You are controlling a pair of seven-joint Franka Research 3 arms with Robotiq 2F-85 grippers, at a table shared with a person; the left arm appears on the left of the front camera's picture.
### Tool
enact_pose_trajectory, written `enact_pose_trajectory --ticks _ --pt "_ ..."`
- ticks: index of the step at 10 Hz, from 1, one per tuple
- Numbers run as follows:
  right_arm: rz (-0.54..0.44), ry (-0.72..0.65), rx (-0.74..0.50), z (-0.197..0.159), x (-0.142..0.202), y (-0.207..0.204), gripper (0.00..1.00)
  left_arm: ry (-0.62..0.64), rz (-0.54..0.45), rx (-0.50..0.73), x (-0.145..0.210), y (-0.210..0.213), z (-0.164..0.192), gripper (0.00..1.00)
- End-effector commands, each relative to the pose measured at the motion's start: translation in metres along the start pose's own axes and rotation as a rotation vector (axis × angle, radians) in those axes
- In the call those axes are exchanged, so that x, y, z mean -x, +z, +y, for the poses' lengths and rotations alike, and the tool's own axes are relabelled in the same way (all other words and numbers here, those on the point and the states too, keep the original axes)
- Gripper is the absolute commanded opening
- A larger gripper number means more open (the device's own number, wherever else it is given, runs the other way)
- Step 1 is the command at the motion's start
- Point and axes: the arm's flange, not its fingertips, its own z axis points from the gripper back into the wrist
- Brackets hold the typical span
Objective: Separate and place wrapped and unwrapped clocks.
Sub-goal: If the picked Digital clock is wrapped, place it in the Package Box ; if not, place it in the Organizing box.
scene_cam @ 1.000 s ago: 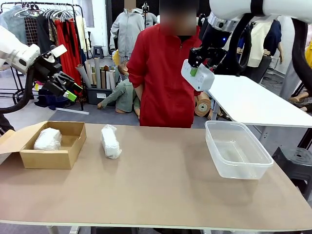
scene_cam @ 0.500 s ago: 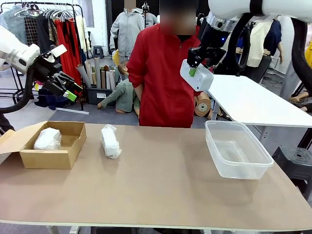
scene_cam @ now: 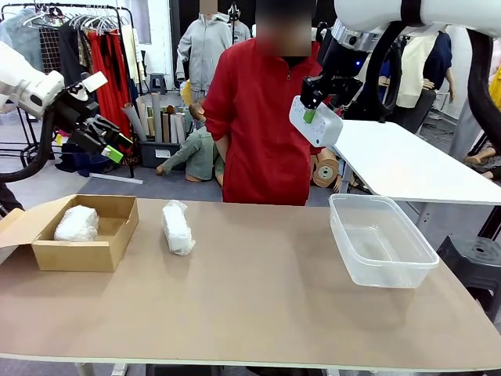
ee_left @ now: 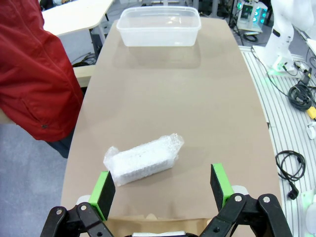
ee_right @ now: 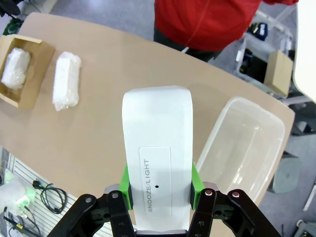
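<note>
My right gripper [scene_cam: 311, 114] hangs high above the table's far right, shut on the bare white clock [scene_cam: 317, 123]; the right wrist view has this unwrapped clock [ee_right: 157, 153] between the green pads, its "SNOOZE/LIGHT" face toward the camera. One wrapped clock [scene_cam: 178, 227] lies on the table left of centre, seen too as the bundle [ee_left: 142, 158] and the bundle [ee_right: 66, 87]. Another wrapped clock [scene_cam: 77, 223] rests inside the cardboard box [scene_cam: 111, 247], visible as well as the bundle [ee_right: 16, 67]. My left gripper [scene_cam: 106, 141] is raised at far left, open, and stands as the open gripper [ee_left: 162, 185] above the table.
A clear plastic tub [scene_cam: 381, 240] stands on the table's right side, nothing in it; it appears as the tub [ee_left: 159, 26] and the tub [ee_right: 242, 148]. A person in a red top [scene_cam: 262, 125] stands at the far edge. A white table [scene_cam: 407, 164] lies beyond on the right.
My right gripper with the bare clock has held still. The left arm and the table's things have not moved.
</note>
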Motion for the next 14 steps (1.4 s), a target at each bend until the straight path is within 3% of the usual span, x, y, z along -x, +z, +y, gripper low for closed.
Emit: enact_pose_trajectory --ticks 1,2,6,9,12,14 --pt "-0.006 -0.001 0.001 -0.002 0.000 0.004 0.00 -0.003 -0.001 -0.002 -0.002 0.002 -0.001 1.00" --pt "0.000 0.000 0.000 0.000 0.000 0.000 0.00 -0.003 -0.001 -0.002 -0.002 0.002 -0.001 1.00" --pt "0.039 0.095 0.000 -0.067 0.020 -0.027 0.00 -0.003 -0.001 -0.002 -0.002 0.002 -0.001 1.00" --pt "0.155 0.095 -0.023 -0.116 0.051 -0.069 0.00 -0.003 -0.001 -0.002 -0.002 0.002 -0.001 1.00" --pt "0.225 -0.010 -0.032 -0.142 0.091 -0.117 0.00 -0.003 -0.001 -0.002 -0.002 0.002 -0.001 1.00" --pt "0.219 -0.166 -0.012 -0.152 0.106 -0.149 0.00 -0.003 -0.001 -0.002 -0.002 0.002 -0.001 1.00"
